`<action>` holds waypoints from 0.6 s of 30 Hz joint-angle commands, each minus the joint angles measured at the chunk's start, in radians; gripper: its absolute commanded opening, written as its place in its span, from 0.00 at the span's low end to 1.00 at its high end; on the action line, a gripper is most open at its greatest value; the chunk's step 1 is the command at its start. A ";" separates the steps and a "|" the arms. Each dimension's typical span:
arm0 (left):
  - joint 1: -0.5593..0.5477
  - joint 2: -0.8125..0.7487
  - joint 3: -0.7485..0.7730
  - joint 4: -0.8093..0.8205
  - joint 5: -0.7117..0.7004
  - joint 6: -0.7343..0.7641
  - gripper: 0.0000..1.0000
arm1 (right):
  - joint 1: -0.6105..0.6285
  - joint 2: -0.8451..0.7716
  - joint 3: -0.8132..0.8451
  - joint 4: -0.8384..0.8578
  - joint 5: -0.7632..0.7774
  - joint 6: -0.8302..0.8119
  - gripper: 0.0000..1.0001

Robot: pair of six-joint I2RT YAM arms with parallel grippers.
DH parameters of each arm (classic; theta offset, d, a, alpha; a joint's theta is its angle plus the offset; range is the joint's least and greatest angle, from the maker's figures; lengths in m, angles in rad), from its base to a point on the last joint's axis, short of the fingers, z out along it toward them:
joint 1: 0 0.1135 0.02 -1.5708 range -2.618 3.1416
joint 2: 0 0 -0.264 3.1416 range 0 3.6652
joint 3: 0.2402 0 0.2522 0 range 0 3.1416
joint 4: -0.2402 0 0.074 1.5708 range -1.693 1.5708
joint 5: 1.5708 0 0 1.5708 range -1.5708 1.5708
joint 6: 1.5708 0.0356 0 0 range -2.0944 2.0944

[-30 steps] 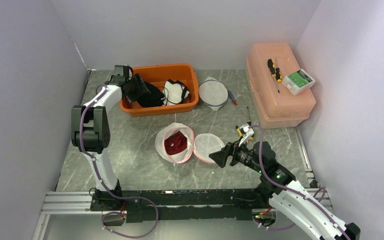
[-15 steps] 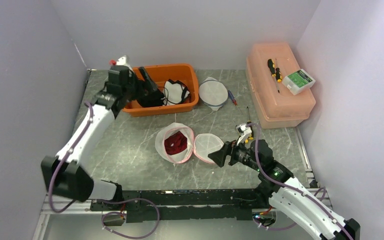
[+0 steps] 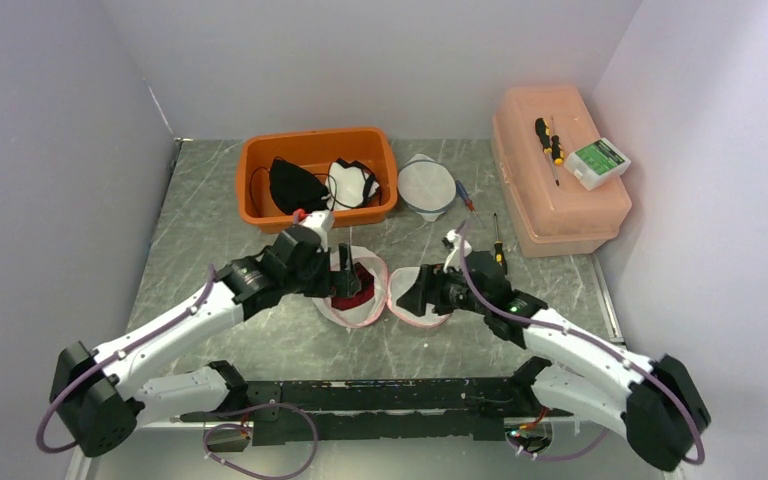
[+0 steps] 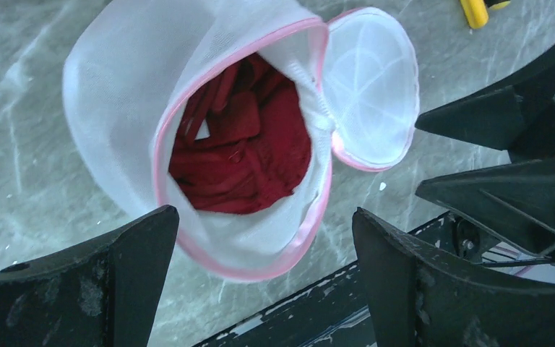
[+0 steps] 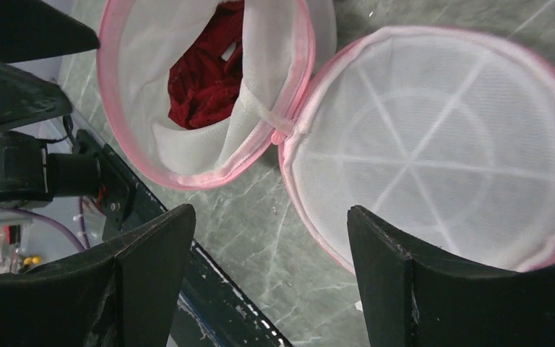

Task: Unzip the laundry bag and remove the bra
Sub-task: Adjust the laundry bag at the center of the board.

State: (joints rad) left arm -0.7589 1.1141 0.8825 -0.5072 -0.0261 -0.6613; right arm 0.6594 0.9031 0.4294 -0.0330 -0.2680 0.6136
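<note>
The left tool (image 4: 262,215) hangs over the surface (image 3: 280,335) with its fingers spread wide and nothing between them. Just ahead of its tips lies the bag (image 4: 108,79), unzipped, its mouth gaping up at the tool, and the red bra (image 4: 253,152) sits bunched inside, untouched. The right tool (image 5: 269,211), also spread and empty, hovers above the hinge where the round flap (image 5: 448,159) joins the bag. The flap lies flat beneath its right finger. Beyond the left tool stands an orange bin (image 3: 260,170) holding dark and white garments. Beyond the right tool lie a screwdriver (image 3: 498,240) and a second mesh bag (image 3: 427,185).
</note>
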 commanded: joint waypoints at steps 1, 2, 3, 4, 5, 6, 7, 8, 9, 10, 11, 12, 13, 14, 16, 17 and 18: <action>0.000 -0.093 -0.052 0.009 -0.065 -0.017 0.95 | 0.072 0.144 0.078 0.150 0.005 0.057 0.80; 0.000 -0.092 -0.059 0.009 -0.077 -0.014 0.95 | 0.109 0.183 0.096 0.153 0.040 0.062 0.79; 0.000 -0.085 -0.061 0.007 -0.089 -0.011 0.95 | 0.134 0.218 0.112 0.155 0.077 0.072 0.79; 0.000 -0.074 -0.060 0.008 -0.102 -0.004 0.95 | 0.153 0.247 0.124 0.160 0.112 0.085 0.78; 0.000 -0.056 -0.056 0.007 -0.118 0.000 0.95 | 0.164 0.282 0.130 0.182 0.129 0.098 0.77; 0.000 -0.046 -0.050 0.008 -0.131 0.008 0.95 | 0.170 0.298 0.136 0.197 0.143 0.113 0.77; 0.000 -0.028 -0.043 0.008 -0.145 0.017 0.95 | 0.176 0.323 0.143 0.200 0.164 0.126 0.76; 0.000 -0.002 -0.035 0.005 -0.163 0.022 0.95 | 0.179 0.356 0.154 0.199 0.183 0.138 0.75; 0.001 0.017 -0.026 0.004 -0.176 0.028 0.95 | 0.180 0.381 0.167 0.190 0.201 0.151 0.74; 0.002 0.039 -0.017 0.004 -0.186 0.035 0.95 | 0.180 0.401 0.177 0.186 0.213 0.161 0.73; 0.002 0.059 -0.008 0.005 -0.192 0.041 0.95 | 0.179 0.418 0.184 0.185 0.220 0.174 0.72; 0.002 0.080 0.001 0.007 -0.196 0.050 0.95 | 0.179 0.431 0.189 0.184 0.224 0.188 0.72; 0.002 0.099 0.009 0.010 -0.198 0.053 0.95 | 0.178 0.442 0.190 0.187 0.224 0.204 0.71; 0.002 0.114 0.017 0.014 -0.196 0.059 0.95 | 0.179 0.448 0.192 0.189 0.222 0.218 0.71; 0.002 0.136 0.022 0.031 -0.180 0.070 0.95 | 0.180 0.439 0.182 0.204 0.223 0.244 0.71; 0.002 0.144 0.024 0.038 -0.174 0.073 0.95 | 0.181 0.427 0.163 0.211 0.226 0.257 0.72; 0.001 0.150 0.024 0.046 -0.168 0.078 0.95 | 0.181 0.407 0.150 0.215 0.232 0.269 0.73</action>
State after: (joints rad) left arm -0.7578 1.2514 0.8566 -0.5133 -0.1848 -0.6201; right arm 0.8371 1.3563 0.5823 0.1089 -0.0780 0.8089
